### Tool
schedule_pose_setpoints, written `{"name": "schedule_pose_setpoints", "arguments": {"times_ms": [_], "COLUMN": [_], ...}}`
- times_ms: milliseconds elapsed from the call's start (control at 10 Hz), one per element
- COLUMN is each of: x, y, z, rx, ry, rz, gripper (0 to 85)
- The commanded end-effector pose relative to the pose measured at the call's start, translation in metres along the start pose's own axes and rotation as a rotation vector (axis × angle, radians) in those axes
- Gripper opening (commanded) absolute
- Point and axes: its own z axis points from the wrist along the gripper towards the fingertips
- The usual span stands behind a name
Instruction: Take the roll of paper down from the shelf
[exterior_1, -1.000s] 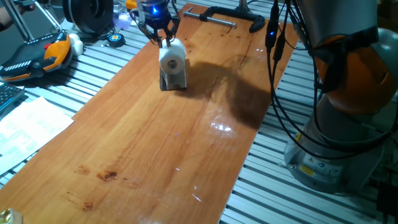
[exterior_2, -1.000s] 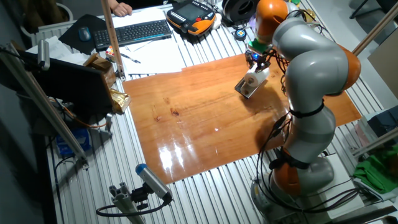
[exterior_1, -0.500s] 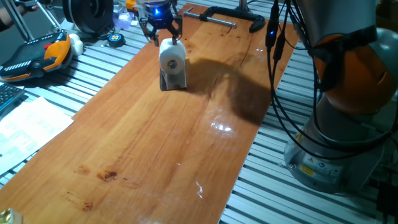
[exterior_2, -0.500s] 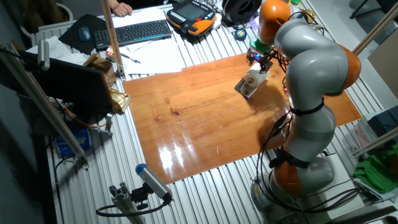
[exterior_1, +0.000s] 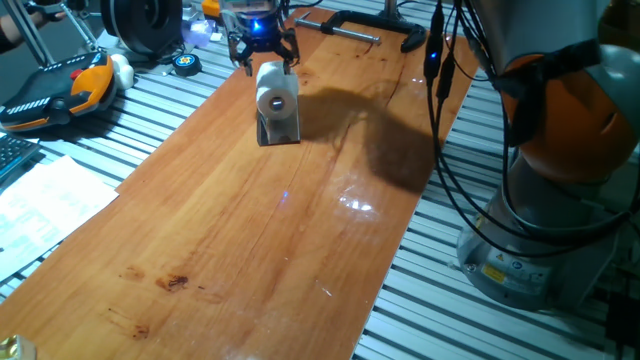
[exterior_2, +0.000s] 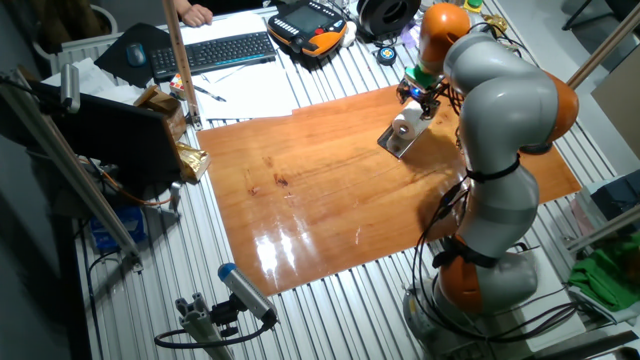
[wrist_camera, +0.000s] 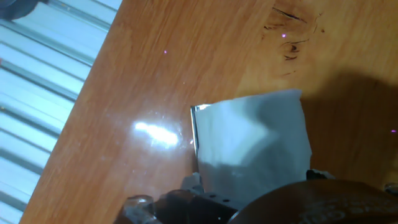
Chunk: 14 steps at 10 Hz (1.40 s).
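Observation:
The white roll of paper lies on the small dark grey shelf at the far end of the wooden board, its hollow core facing the camera. It also shows in the other fixed view on the shelf, and from above in the hand view. My gripper hangs just over the far end of the roll with its fingers spread to either side; I cannot tell if they touch it. It also shows in the other fixed view. It is open and holds nothing.
A black clamp lies at the board's far edge. An orange-black pendant, a black spool and papers lie left of the board. The arm's base and hanging cables stand on the right.
The fingers, which met in a point on top of the roll, have spread apart. The gripper has shifted slightly toward the roll's far end. The roll has stayed on the shelf.

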Motion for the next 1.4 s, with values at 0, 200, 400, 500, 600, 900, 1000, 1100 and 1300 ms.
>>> {"name": "schedule_pose_setpoints", "arguments": {"times_ms": [0, 200, 400, 500, 600, 900, 1000, 1100, 1300], "x": [-0.002, -0.005, -0.007, -0.007, -0.006, -0.006, -0.005, -0.005, -0.004], "y": [0.000, -0.002, -0.003, -0.003, -0.003, -0.005, -0.005, -0.007, -0.007], "z": [0.002, 0.006, 0.011, 0.012, 0.013, 0.022, 0.025, 0.027, 0.028], "rx": [0.001, -0.004, -0.005, -0.005, -0.002, -0.002, -0.006, -0.012, -0.014], "ry": [0.008, 0.022, 0.020, 0.020, 0.018, 0.013, 0.011, 0.010, 0.004], "rz": [0.008, 0.013, 0.011, 0.011, 0.010, 0.005, 0.002, -0.004, -0.012], "gripper": [83.7, 83.7, 83.3, 83.0, 82.3, 81.3, 80.7, 78.3, 69.3]}}
